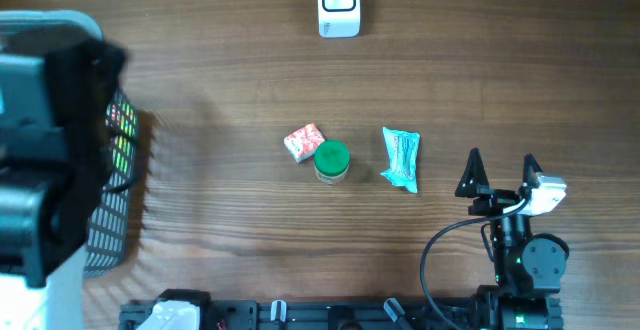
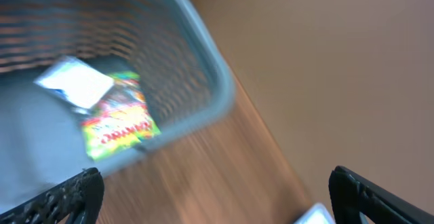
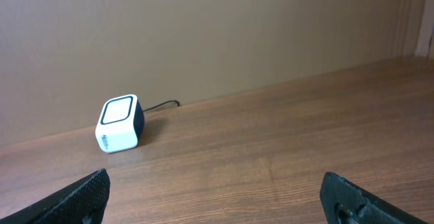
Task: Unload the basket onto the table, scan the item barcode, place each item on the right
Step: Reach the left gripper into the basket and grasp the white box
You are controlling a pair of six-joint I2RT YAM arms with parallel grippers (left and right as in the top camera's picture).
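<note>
The white barcode scanner stands at the far edge of the table and also shows in the right wrist view as a white box with a cable. Mid-table lie a red and white packet, a green-lidded jar and a light blue packet. My right gripper rests open and empty to the right of the blue packet. My left gripper is open and empty beside the grey basket. A colourful packet lies inside that basket. The left wrist view is motion-blurred.
The grey mesh basket sits at the table's left edge, partly covered by my left arm, which looms large and blurred there. Bare wooden tabletop separates the basket, the items and the scanner.
</note>
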